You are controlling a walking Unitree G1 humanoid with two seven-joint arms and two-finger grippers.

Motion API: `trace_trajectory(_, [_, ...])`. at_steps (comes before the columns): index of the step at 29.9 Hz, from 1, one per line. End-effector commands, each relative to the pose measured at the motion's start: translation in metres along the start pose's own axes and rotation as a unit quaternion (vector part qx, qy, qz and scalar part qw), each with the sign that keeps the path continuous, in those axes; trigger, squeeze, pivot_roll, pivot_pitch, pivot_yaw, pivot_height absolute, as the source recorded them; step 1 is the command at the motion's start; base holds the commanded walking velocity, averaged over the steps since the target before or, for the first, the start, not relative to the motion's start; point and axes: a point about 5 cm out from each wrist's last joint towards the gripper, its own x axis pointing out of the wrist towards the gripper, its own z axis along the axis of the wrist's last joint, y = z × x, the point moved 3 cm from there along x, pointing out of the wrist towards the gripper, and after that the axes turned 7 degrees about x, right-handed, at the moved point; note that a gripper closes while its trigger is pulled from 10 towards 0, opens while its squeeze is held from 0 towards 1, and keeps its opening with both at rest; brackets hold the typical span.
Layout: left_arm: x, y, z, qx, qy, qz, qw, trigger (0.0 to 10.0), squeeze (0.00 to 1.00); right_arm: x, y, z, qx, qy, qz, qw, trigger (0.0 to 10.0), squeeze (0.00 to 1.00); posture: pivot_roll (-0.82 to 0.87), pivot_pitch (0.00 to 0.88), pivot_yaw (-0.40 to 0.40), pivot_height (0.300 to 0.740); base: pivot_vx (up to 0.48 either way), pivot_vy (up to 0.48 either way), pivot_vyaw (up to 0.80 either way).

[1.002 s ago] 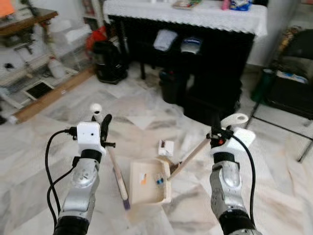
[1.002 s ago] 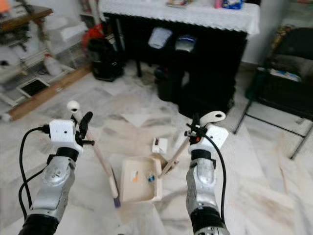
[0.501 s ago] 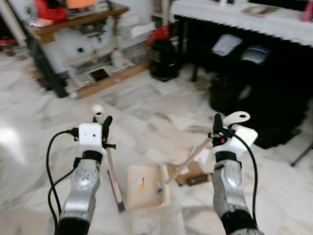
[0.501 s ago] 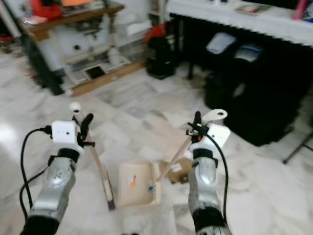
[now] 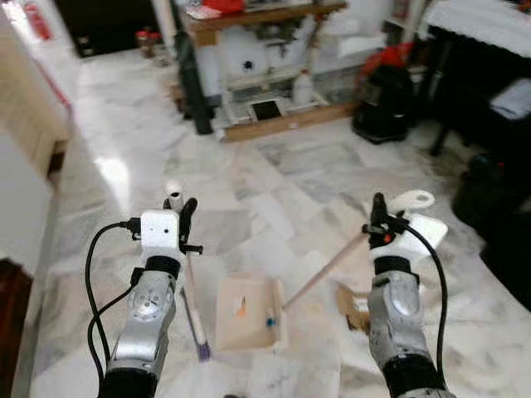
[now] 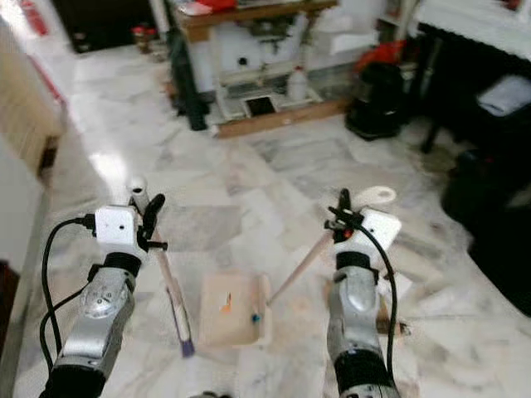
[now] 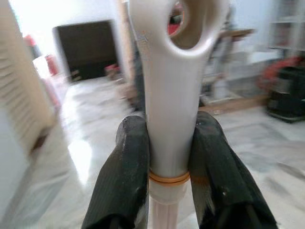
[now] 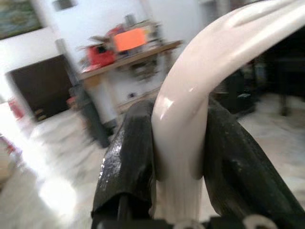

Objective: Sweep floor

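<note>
My left gripper (image 5: 181,217) is shut on the white handle (image 7: 169,95) of a short broom (image 5: 191,290), whose purple-tipped brush end rests on the marble floor. My right gripper (image 5: 380,217) is shut on the curved cream handle (image 8: 190,95) of the dustpan. Its long stick slopes down to the cream dustpan (image 5: 249,311), which lies flat on the floor between my arms. An orange bit and a blue bit lie inside the pan. The broom stands just left of the pan.
A brown cardboard scrap (image 5: 353,303) lies on the floor right of the pan. A black vacuum (image 5: 383,104) and a cluttered wooden bench (image 5: 257,25) stand ahead. A dark table (image 5: 498,108) fills the right edge, a cabinet (image 5: 25,166) the left.
The camera has swung left, so the black table slid to the right edge and the wooden bench came to the middle. Both grippers keep their hold on broom and dustpan.
</note>
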Motion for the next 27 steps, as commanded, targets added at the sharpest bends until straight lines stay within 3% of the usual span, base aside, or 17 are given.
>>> trace_trajectory(1, [0.0029,0.0041,0.0089,0.004,-0.019,0.007,1.000,10.0,0.00,0.0062,0.0138,0.0121,0.012,-0.027,0.018,0.999,10.0,0.00,0.09,0.000,0.026,0.740,0.000,0.000,0.80])
trace_trajectory(27, [0.0017,0.0075,0.0102,0.014,-0.016,0.006,1.000,10.0,0.00,0.0038,0.0185,0.0061,0.023,-0.014,0.020,0.999,10.0,0.00,0.11,0.000,0.040,0.740,0.000,0.000,0.80])
